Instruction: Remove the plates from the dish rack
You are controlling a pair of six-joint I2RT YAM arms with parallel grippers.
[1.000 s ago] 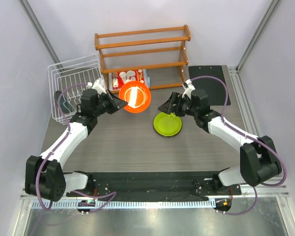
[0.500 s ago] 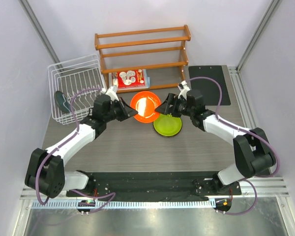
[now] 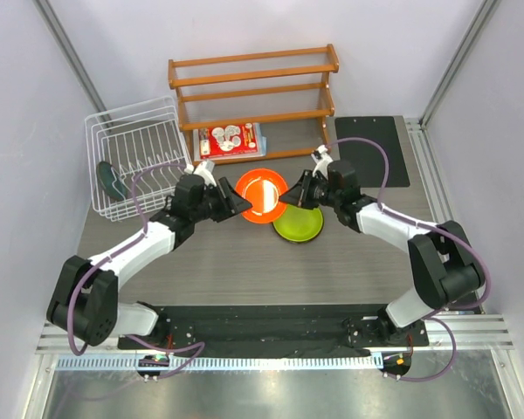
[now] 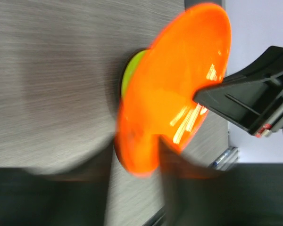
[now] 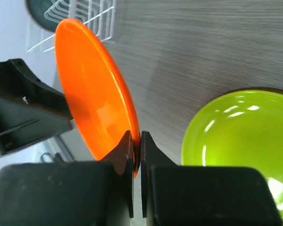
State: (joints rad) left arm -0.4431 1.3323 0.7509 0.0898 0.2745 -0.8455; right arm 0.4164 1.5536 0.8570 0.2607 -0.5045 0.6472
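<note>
Count: small round plates 4 (orange plate, lime green plate, dark plate beneath it, dark blue-grey plate); white wire dish rack 1; brown wooden three-tier shelf 1; red-and-white printed package 1.

orange plate, lime plate, rack — white

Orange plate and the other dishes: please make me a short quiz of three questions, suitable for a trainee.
1. How many plates show in the white wire dish rack?
2. True or false: the right hand pinches the rim of the round plain orange plate.
3. The round lime green plate is: A standing in the rack; B held in the air; C lying flat outside the rack.
Key: 1 one, the dark blue-grey plate; 2 true; 3 C.
</note>
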